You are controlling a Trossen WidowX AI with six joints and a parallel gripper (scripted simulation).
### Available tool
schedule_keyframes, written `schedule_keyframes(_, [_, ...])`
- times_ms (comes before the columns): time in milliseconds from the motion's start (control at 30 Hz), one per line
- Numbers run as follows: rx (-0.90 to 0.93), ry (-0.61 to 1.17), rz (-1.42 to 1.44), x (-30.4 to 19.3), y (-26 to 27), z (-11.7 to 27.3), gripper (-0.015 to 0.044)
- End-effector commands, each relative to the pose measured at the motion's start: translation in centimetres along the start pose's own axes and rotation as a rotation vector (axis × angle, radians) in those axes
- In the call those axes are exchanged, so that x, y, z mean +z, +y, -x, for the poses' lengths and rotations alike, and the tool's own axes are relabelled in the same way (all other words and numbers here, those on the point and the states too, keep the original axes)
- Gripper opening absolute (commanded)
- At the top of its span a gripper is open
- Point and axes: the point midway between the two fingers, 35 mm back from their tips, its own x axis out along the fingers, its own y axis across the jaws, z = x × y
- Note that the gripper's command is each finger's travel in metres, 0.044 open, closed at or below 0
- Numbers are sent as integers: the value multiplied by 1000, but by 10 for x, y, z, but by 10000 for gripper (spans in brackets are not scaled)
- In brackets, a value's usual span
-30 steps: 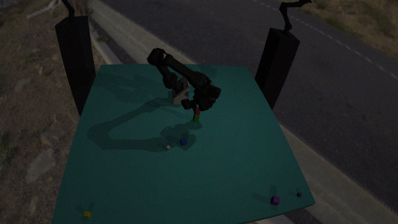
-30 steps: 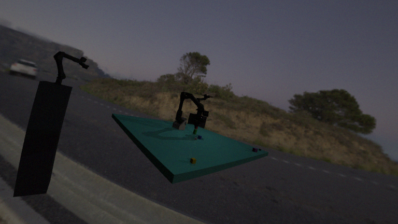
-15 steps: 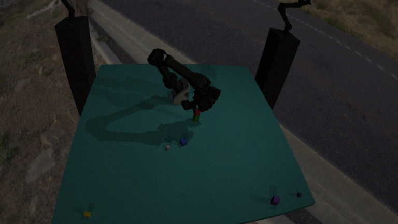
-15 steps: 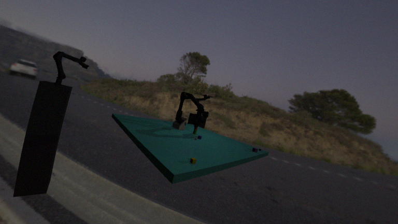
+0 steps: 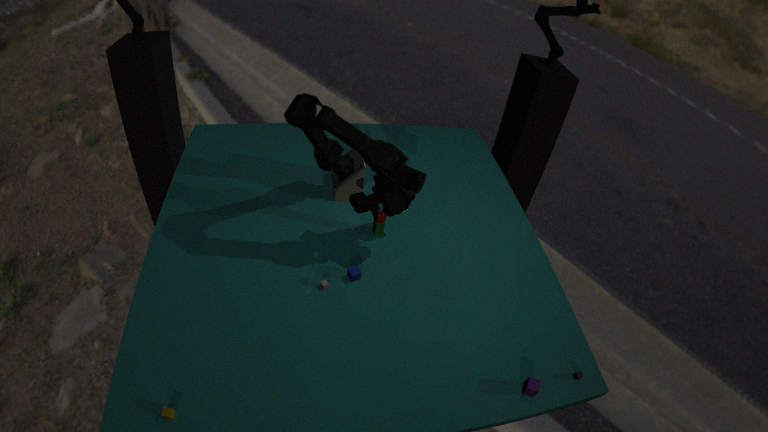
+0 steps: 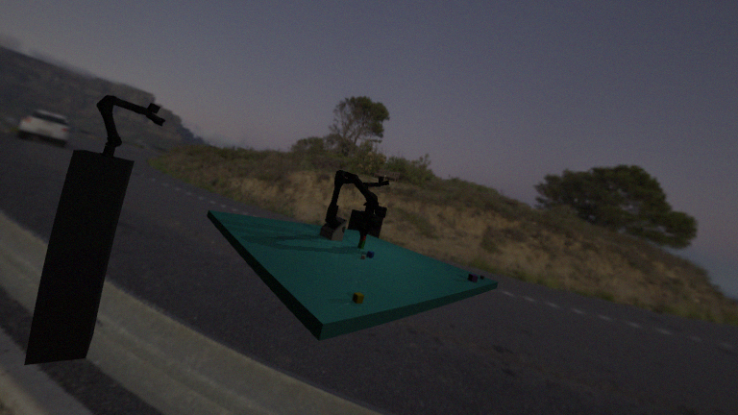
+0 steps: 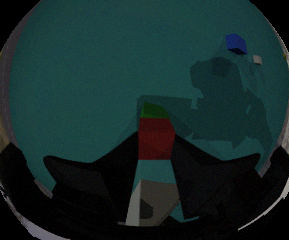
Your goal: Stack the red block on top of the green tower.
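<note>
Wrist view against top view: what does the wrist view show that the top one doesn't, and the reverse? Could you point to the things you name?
Only wrist: both fingers of the end effector (image 5: 380,213) (image 7: 156,140) flanking the red block (image 5: 381,216) (image 7: 156,139).

Only top: the purple block (image 5: 531,386), the arm's upper links (image 5: 353,132) and two dark pillars (image 5: 148,87) (image 5: 535,121).

Both: the red block at the green tower (image 5: 378,228) (image 7: 154,110), and the blue block (image 5: 353,274) (image 7: 236,44).
</note>
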Motion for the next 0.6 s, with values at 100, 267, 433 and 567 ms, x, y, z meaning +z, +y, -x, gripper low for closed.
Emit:
schedule_keyframes(100, [-1,0,1,0,0,0,26])
schedule_keyframes(267, [-1,0,1,0,0,0,157])
schedule_keyframes(433, [-1,0,1,0,0,0,289])
schedule_keyframes(567, [-1,0,1,0,0,0,394])
